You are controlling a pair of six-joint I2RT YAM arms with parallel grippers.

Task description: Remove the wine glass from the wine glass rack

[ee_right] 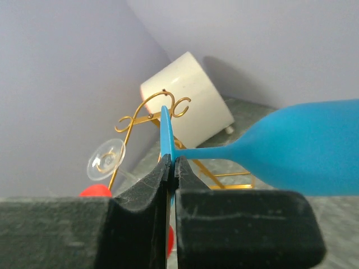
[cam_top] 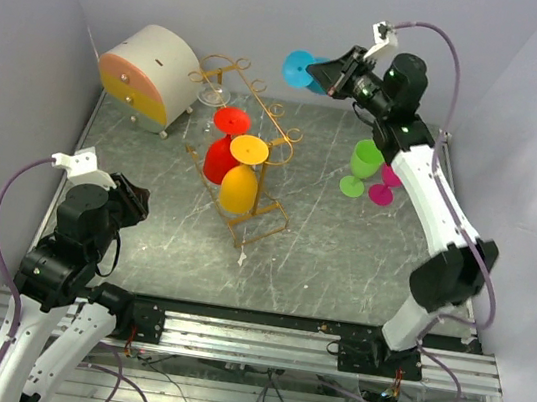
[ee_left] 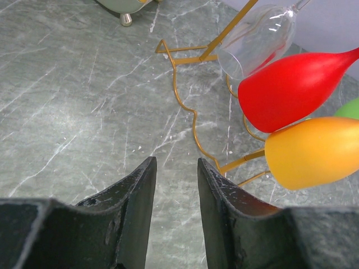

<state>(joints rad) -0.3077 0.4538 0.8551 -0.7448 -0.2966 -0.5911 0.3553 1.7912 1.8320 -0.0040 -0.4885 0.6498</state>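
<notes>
Blue wine glass: I am holding it by its base in my clamped right tool, high near the table's far edge, clear of the gold wine glass rack. My left tool is hovering, fingers apart, by the near-left corner.

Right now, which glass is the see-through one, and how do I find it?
Find the gold wire rack. Go to its far end, beside the round white-and-orange box. The see-through glass hangs there; the red glass and orange glass next to it are solid colours.
</notes>
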